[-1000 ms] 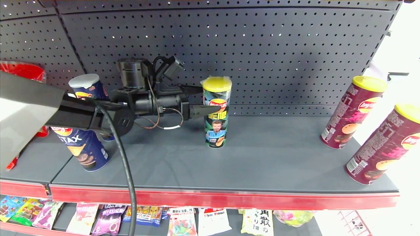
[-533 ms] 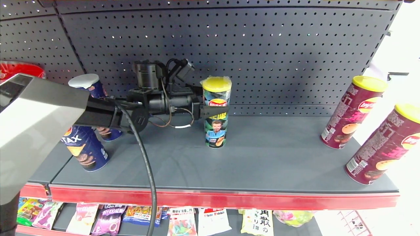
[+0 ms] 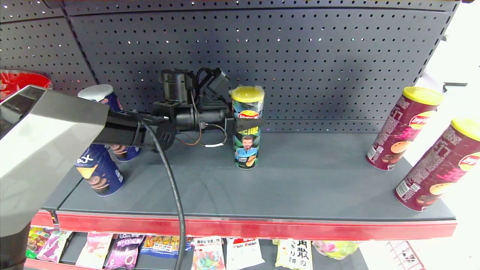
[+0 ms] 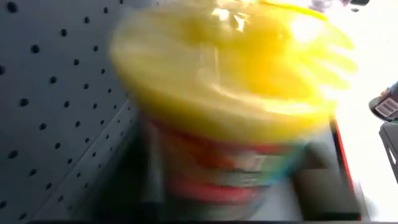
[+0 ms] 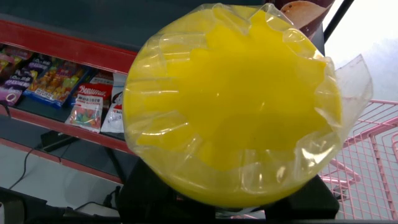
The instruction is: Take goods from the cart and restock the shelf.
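Grey shelf (image 3: 300, 187) is mostly bare: we see an open run from frame centre to two maroon cans (image 3: 403, 129) leaning at the right edge, with the red lip (image 3: 262, 227) along the front and the pegboard (image 3: 300, 56) close behind. Green can (image 3: 246, 146) stands upright centre-frame with the left gripper (image 3: 247, 122) at its upper half; we can't tell if it's clamped. Right gripper (image 5: 230, 208) is clamped on a second yellow-lidded can (image 5: 230, 106), mid-frame in its wrist view; blue cans (image 3: 98, 176) sit lower left.

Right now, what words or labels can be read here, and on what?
Brand print, left unquoted, stands on:
green can at the left end effector
blue cans
maroon cans
snack bags below, mostly small
Yellow-lidded can, right wrist view: lid bare.
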`<state>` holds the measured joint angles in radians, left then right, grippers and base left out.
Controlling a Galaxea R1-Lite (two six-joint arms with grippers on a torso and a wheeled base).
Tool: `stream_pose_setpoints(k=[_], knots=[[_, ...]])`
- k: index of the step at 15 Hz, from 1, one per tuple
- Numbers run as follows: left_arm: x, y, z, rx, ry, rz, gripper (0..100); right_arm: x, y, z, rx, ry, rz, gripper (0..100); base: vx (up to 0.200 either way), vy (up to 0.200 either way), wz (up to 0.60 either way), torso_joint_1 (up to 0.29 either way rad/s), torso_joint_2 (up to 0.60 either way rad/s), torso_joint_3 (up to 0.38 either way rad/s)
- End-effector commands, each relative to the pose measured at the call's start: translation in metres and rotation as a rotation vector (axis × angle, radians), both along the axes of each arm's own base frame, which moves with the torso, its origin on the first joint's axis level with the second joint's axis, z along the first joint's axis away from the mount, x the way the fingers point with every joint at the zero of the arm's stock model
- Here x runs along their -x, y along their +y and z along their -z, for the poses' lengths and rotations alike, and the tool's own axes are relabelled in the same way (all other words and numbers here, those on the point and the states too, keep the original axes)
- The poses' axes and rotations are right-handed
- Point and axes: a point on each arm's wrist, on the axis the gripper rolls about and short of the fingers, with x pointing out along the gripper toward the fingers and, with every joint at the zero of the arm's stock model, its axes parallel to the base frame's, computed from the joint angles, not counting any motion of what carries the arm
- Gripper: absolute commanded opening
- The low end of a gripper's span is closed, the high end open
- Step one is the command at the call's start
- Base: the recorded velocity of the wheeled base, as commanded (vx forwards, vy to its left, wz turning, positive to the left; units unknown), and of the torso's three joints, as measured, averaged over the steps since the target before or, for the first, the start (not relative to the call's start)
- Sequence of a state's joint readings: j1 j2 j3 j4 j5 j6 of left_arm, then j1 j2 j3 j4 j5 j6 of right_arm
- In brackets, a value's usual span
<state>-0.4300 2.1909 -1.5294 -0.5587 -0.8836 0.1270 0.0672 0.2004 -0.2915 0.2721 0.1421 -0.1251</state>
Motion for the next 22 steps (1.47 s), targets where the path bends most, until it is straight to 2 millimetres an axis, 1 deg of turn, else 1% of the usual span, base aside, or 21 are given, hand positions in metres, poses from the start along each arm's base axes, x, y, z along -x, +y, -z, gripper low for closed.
stream_pose_setpoints(k=[1, 3, 5, 6, 7, 8, 10, 13, 15, 18, 22], knots=[[0.002, 0.0, -0.002, 0.002, -0.004, 0.003, 0, 0.0, 0.0, 0.0, 0.001, 0.0, -0.001, 0, 0.0, 0.0, 0.0, 0.0, 0.0, 0.0], [0.008, 0.002, -0.004, -0.002, 0.002, 0.004, 0, 0.0, 0.0, 0.0, 0.0, -0.002, -0.001, 0, 0.0, 0.0, 0.0, 0.0, 0.0, 0.0], [0.023, 0.009, -0.006, -0.012, 0.026, 0.003, 0, 0.0, 0.0, 0.0, 0.0, -0.003, -0.001, 0, 0.0, 0.0, 0.0, 0.0, 0.0, 0.0], [0.023, 0.009, -0.006, -0.012, 0.026, 0.003, 0, 0.0, 0.0, 0.0, 0.0, -0.003, -0.001, 0, 0.0, 0.0, 0.0, 0.0, 0.0, 0.0], [0.045, 0.019, -0.011, -0.023, 0.048, -0.004, 0, 0.0, 0.0, 0.0, 0.0, -0.003, -0.001, 0, 0.0, 0.0, 0.0, 0.0, 0.0, 0.0], [0.058, 0.026, -0.015, -0.026, 0.056, -0.008, 0, 0.0, 0.0, -0.001, 0.0, -0.003, -0.001, 0, 0.0, 0.0, 0.0, 0.0, 0.0, 0.0], [0.077, 0.034, -0.02, -0.031, 0.066, -0.011, 0, 0.0, 0.0, -0.001, 0.0, -0.006, -0.001, 0, 0.0, 0.0, 0.0, 0.0, 0.0, 0.0], [0.104, 0.044, -0.012, -0.054, 0.099, -0.018, 0, 0.0, 0.0, -0.002, 0.0, -0.006, -0.005, 0, 0.0, 0.0, 0.0, 0.0, 0.0, 0.0], [0.109, 0.043, -0.005, -0.038, 0.071, -0.027, 0, 0.0, 0.0, -0.001, 0.0, -0.005, -0.005, 0, 0.0, 0.0, 0.0, 0.0, 0.0, 0.0], [0.116, 0.034, 0.003, -0.037, 0.063, -0.013, 0, 0.0, 0.0, -0.002, 0.0, -0.005, -0.005, 0, 0.0, 0.0, 0.0, 0.0, 0.0, 0.0], [0.115, 0.029, 0.008, -0.038, 0.062, -0.008, 0, 0.0, 0.0, -0.002, -0.001, -0.008, -0.005, 0, 0.0, 0.0, 0.0, 0.0, 0.0, 0.0]])
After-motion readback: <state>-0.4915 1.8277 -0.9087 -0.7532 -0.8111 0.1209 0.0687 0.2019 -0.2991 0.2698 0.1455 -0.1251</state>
